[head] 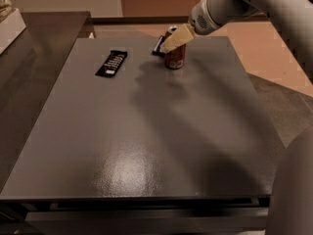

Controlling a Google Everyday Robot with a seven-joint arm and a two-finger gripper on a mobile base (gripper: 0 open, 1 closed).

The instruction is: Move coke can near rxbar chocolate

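At the far side of the table [146, 131], the coke can [174, 58] stands upright, well apart from the rxbar chocolate [111, 63]. My claw [166, 46] hangs at the can's top; whether it is apart or together I cannot tell. I judge the can light, stiff yet dentable and slick-sided, best taken around mid-body. It is red and silver-topped.

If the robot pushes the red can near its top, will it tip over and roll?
It could well tip: the coke can stands upright, taller than it is wide, and the gripper is at its upper part. Once on its side, its round body would likely roll across the smooth, flat table. It looks like thin metal, so probably stiff but dentable.
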